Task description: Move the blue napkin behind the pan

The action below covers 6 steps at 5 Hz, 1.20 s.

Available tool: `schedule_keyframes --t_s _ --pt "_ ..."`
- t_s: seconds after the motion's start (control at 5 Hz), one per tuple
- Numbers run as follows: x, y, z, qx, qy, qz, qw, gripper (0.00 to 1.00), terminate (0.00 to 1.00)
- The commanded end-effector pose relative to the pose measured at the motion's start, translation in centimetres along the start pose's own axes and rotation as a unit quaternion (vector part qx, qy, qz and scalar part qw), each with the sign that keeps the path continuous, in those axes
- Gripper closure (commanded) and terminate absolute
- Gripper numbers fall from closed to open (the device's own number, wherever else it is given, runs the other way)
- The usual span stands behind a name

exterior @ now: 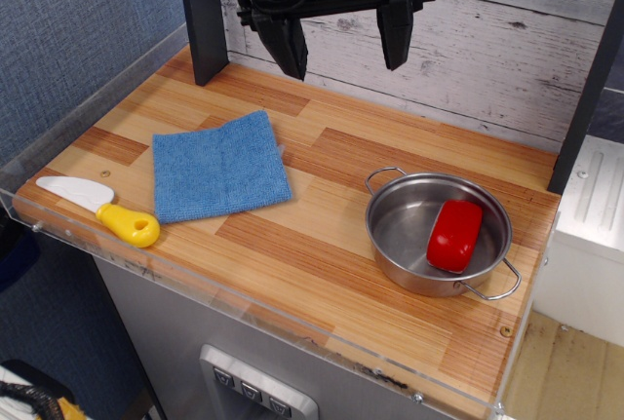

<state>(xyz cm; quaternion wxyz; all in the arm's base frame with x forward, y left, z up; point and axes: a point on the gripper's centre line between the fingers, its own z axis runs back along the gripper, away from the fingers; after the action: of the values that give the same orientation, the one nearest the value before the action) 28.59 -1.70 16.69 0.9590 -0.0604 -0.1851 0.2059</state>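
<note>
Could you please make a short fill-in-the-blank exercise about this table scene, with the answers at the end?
1. The red block lies inside the ______.
2. The blue napkin lies flat between the pan and a toy knife with a ______ handle.
3. The claw hangs above the table with its jaws ______.
4. The colour of the napkin is ______.

Missing words: pan; yellow; open; blue

bare tabletop [331,147] behind pan [409,220], unobstructed
</note>
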Motion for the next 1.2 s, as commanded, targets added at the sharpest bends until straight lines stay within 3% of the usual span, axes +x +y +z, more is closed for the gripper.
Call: schedule_keyframes --t_s 0.0,0.6,1.0 --pt "0.0 0.0 0.0 0.000 0.000 0.000 1.0000 0.00 0.00" --pt "0.7 6.7 -0.2 0.050 -0.009 0.084 0.9951 0.00 0.00" --pt "1.2 9.8 -3.8 0.068 -0.023 0.113 0.9910 0.00 0.00"
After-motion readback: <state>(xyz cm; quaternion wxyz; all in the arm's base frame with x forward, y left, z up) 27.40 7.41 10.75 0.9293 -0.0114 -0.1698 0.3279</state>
